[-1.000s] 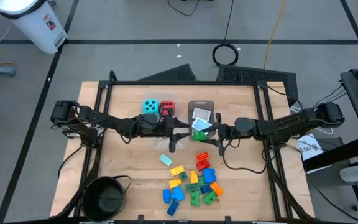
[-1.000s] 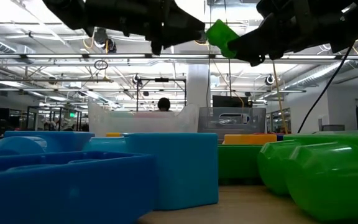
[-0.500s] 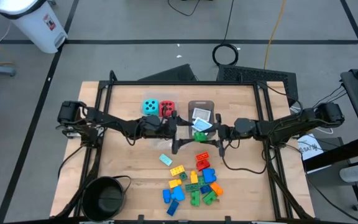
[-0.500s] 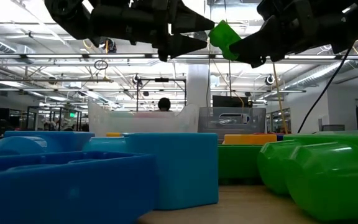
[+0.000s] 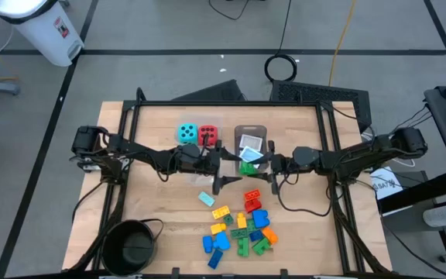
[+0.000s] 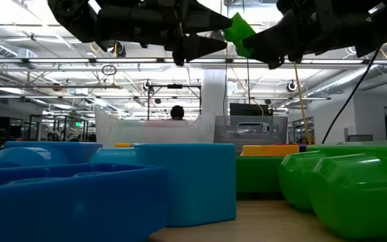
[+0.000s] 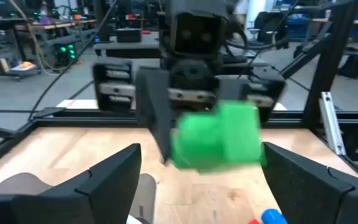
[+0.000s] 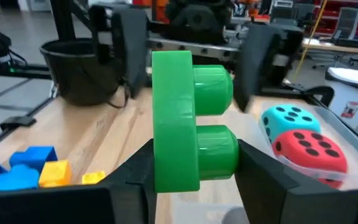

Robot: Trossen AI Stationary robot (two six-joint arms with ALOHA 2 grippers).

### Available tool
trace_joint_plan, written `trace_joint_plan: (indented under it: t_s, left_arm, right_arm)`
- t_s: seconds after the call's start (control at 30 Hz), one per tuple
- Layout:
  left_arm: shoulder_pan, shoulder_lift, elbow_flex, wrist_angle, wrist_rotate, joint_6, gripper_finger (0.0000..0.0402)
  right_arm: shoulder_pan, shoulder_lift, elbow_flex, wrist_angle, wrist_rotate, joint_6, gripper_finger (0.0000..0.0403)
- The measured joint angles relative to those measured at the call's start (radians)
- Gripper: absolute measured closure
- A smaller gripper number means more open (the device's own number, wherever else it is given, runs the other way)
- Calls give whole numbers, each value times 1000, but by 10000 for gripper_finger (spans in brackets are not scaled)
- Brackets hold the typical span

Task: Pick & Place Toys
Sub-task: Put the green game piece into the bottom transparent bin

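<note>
Looks like a mid-air handoff of a green brick (image 8: 188, 121), happening just in front of the clear tub (image 5: 252, 136) with the cards in it. The right gripper (image 5: 272, 171) has its jaws clamped on the brick, held up off the table. The left gripper (image 5: 224, 172) faces it, jaws spread wide, one finger on each side of the brick but not touching it. Rest of the bricks (image 5: 242, 223) sit in a pile nearer the front edge than the tub, and the two dice (image 5: 197, 134) are right beside the tub. Next move, I'd guess: left closes squarely on the brick before the right lets go.
</note>
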Motion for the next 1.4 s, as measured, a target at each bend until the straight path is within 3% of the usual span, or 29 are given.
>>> trace_joint_plan:
  t_s: [0.23, 0.53, 0.67, 0.8, 0.9, 1.0, 1.23, 1.33, 1.4]
  left_arm:
    - [-2, 0, 0, 8, -5, 3, 81]
    - [-6, 0, 0, -12, -5, -14, 117]
    - [-6, 0, 0, -15, -5, -28, 155]
    - [-6, -1, 0, -27, -13, -28, 223]
    - [-3, -5, 0, -46, -15, -30, 226]
    - [2, -65, 1, -140, -4, -26, 226]
    - [-10, -305, -23, -641, -47, -4, 226]
    - [-25, -328, -88, -725, -58, -18, 226]
    - [-25, -331, -144, -738, -12, -37, 226]
  right_arm:
    - [2, 100, 38, 18, -1, -9, 246]
    - [5, 114, 55, 37, -1, -11, 257]
    - [5, 114, 55, 36, 0, -11, 246]
    - [5, 114, 55, 35, 7, 2, 244]
    - [4, 115, 55, 28, 8, 29, 243]
    - [5, 96, 58, 16, -2, 49, 230]
    - [20, -46, 54, -187, -5, 72, 177]
    - [38, -84, 53, -220, -5, 68, 160]
    - [48, -88, 54, -203, -5, 67, 154]
